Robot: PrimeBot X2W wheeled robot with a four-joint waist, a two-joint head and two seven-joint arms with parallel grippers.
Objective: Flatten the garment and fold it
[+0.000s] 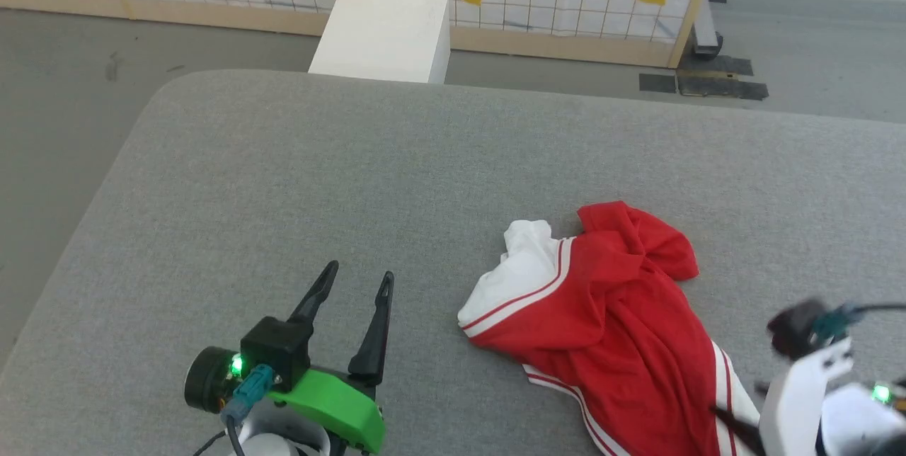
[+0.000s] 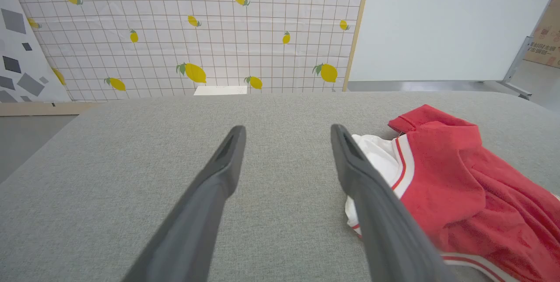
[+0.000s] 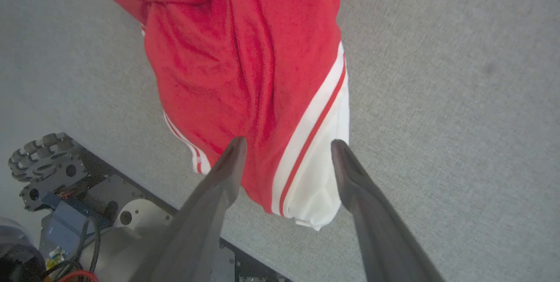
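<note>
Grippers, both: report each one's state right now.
Left gripper: open, empty.
Right gripper: open, above the garment, not gripping it.

This looks like a robotics test lab or staged studio, not a lived-in home. A freestanding partition covered in a lemon-printed grid sheet sits in a bare wooden frame on a plain grey floor patched with black tape. A large work table upholstered in grey fabric stands before it, with a plain white block behind. To one side are a blank white panel on a metal stand and a cardboard box. Exposed machine parts and a roller-rimmed wheel sit below the table edge
</note>
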